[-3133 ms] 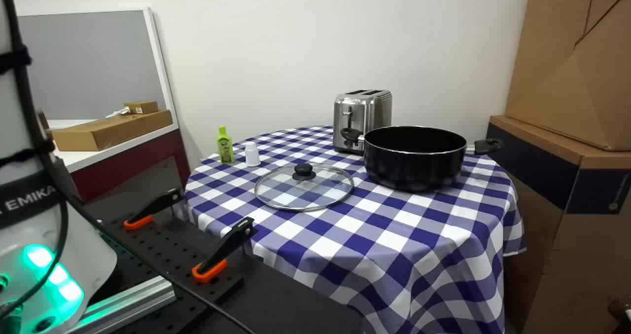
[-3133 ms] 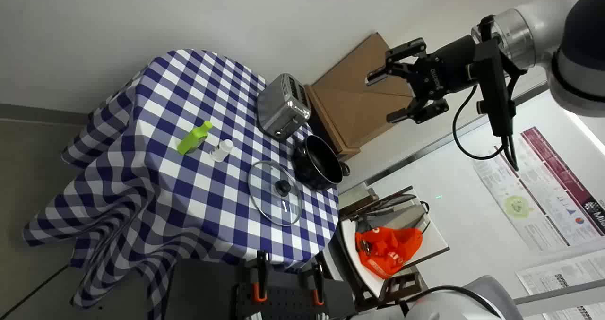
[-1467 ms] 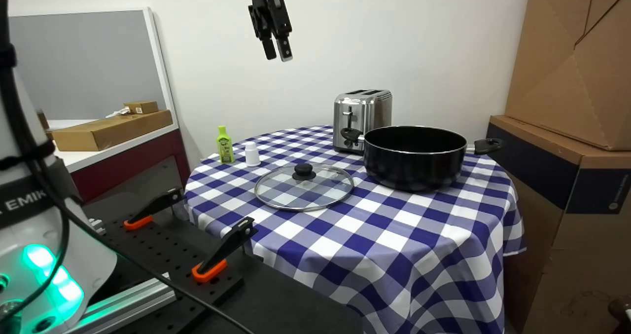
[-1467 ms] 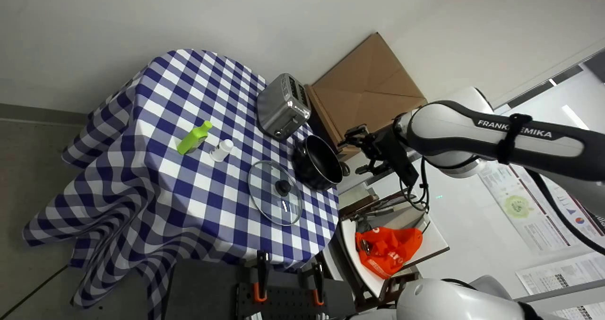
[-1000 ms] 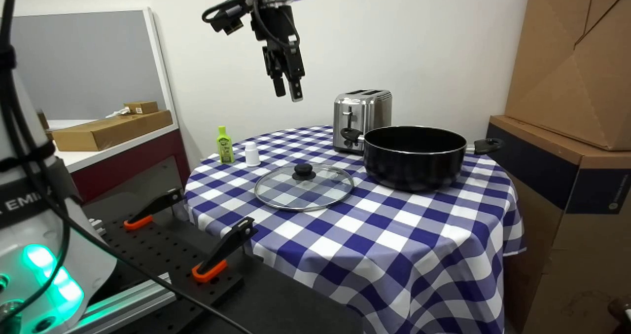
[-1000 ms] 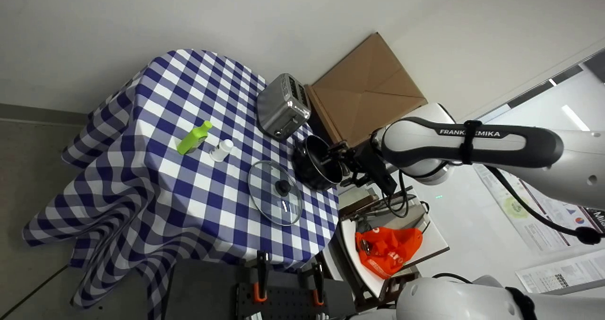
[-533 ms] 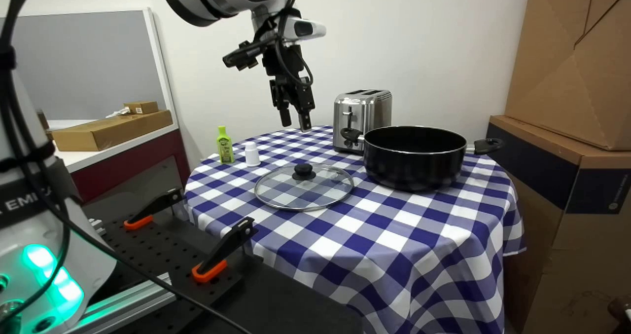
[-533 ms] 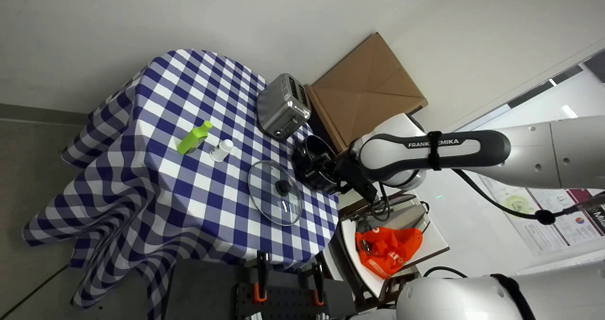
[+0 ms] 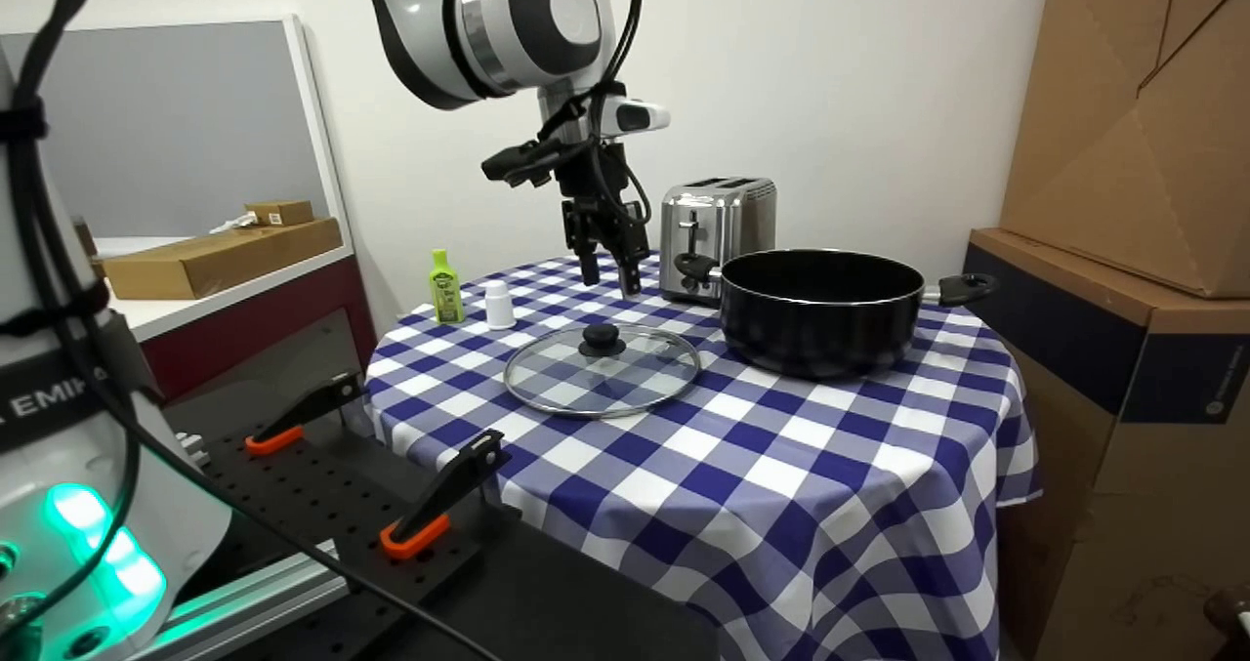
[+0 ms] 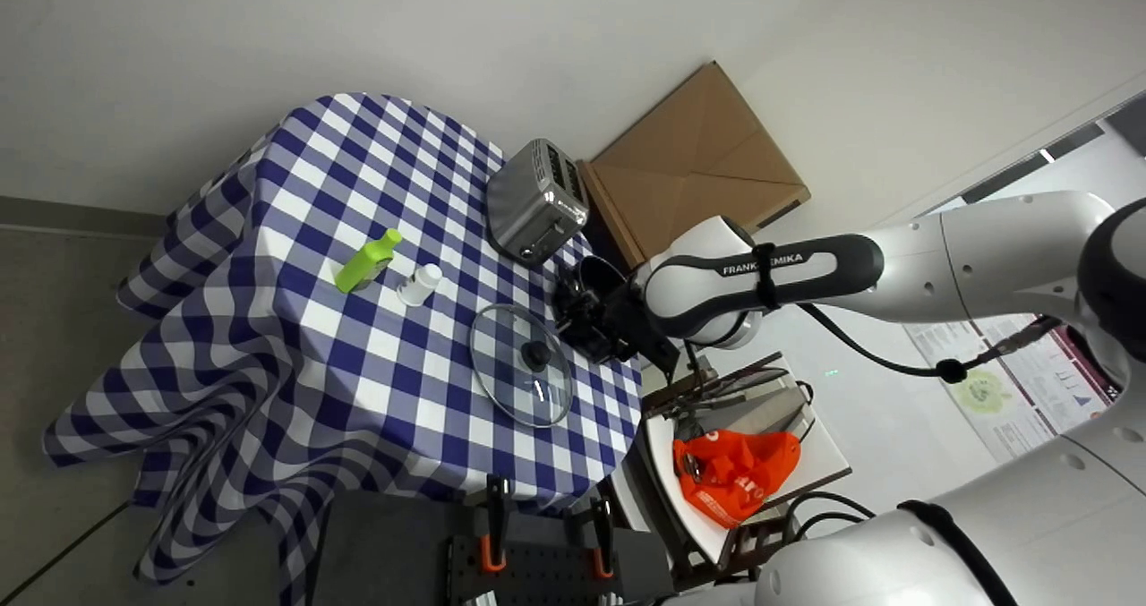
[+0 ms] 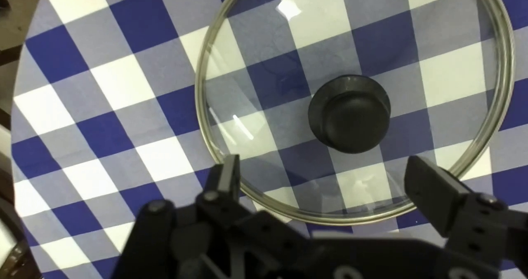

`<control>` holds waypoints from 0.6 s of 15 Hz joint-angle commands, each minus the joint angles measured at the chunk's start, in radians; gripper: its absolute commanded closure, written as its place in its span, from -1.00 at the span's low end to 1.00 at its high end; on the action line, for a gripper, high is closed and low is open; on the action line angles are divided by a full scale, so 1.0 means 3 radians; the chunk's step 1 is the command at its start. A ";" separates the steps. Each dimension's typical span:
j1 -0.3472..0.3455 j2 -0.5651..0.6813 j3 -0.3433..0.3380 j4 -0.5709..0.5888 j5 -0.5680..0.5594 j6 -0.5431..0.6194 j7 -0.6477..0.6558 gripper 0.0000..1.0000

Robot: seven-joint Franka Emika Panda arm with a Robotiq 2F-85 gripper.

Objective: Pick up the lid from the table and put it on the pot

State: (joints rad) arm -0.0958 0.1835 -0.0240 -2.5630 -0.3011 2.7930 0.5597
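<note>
The clear glass lid with its metal rim and black knob lies flat on the table with the blue-and-white checkered cloth. The lid also shows in an exterior view and in the wrist view. The black pot stands beside the lid, uncovered; the gripper and arm partly cover the pot in an exterior view. My gripper is open and empty, pointing down above the lid's far side, apart from it. In the wrist view the knob lies beyond the spread fingertips.
A silver toaster stands behind the pot. A green bottle and a white bottle stand on the table. Two orange-tipped clamps sit on the dark workbench at the near edge. Cardboard boxes stand beyond the pot.
The arm has swung in over the table, and my gripper has come down toward the lid, staying open in the latest frames. The lid and pot have not moved.
</note>
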 commanded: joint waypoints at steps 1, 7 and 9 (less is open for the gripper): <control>0.0279 0.0332 -0.0139 0.0228 0.0240 0.0091 -0.0041 -1.00; 0.0501 0.0641 -0.0215 0.0459 0.0619 0.0056 -0.0122 -1.00; 0.0546 0.0719 -0.0262 0.0500 0.0668 0.0042 -0.0130 -1.00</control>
State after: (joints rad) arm 0.0347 0.3495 -0.0687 -2.4492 -0.1430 2.7989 0.5514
